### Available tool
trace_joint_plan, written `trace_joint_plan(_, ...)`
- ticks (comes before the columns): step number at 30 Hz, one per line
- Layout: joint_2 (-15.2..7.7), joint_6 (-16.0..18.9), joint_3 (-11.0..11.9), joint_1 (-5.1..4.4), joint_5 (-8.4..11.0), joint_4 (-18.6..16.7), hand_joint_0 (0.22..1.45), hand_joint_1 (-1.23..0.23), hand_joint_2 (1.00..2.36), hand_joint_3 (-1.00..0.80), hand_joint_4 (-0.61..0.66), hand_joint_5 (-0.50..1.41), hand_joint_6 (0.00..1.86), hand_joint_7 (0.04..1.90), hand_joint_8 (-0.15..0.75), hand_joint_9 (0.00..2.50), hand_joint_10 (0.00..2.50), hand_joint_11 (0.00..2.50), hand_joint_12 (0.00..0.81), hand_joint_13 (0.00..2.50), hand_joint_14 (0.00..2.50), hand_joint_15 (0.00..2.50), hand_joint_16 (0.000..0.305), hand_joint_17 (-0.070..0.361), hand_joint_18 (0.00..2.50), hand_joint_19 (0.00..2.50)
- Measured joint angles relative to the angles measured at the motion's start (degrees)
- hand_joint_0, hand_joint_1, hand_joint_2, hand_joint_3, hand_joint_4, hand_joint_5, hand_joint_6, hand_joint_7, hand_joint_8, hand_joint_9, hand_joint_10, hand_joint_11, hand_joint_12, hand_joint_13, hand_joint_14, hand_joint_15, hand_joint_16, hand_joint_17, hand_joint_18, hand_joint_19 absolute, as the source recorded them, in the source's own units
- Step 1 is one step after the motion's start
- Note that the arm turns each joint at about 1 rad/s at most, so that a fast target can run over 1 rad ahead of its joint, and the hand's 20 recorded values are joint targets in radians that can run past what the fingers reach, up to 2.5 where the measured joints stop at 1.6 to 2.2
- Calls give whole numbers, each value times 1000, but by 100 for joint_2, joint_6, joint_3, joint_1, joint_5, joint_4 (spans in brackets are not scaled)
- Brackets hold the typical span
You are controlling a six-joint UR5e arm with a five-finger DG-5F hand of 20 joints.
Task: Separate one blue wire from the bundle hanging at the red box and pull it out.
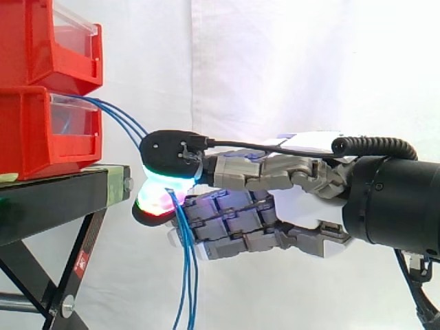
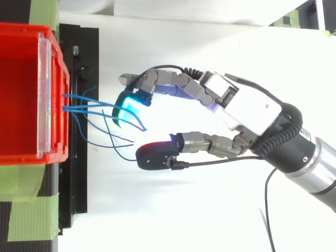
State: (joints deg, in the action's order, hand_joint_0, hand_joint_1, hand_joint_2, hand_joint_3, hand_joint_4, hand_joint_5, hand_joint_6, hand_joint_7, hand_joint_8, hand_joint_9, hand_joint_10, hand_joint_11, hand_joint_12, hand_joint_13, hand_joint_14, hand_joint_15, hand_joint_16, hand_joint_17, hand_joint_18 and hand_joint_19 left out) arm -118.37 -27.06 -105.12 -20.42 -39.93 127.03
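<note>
The blue wires (image 1: 189,275) droop from the red bin (image 1: 41,130) between the hand's (image 2: 247,113) part-curled fingers, whose pads (image 2: 128,105) stand apart pinching nothing; thin, limp, light and probably slippery, one wants a firm pad pinch where strands fan apart.

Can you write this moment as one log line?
robot hand: at blue wires | blue wires: hanging from red bin | pull: not yet done
</note>
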Motion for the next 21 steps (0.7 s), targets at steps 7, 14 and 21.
trace_joint_plan(7,3,272,0,2,-6,169,644,-636,1009,-408,191,-147,536,1268,234,555,0,71,300,468,8,194,49,110,394,239)
trace_joint_plan(14,1,417,0,7,-6,263,653,-610,1009,-407,189,-148,551,1252,234,574,0,85,301,490,8,209,49,110,409,255)
trace_joint_plan(21,2,454,1,5,-6,270,666,-632,1010,-387,183,-156,592,1208,235,582,3,105,297,506,9,215,48,108,424,260)
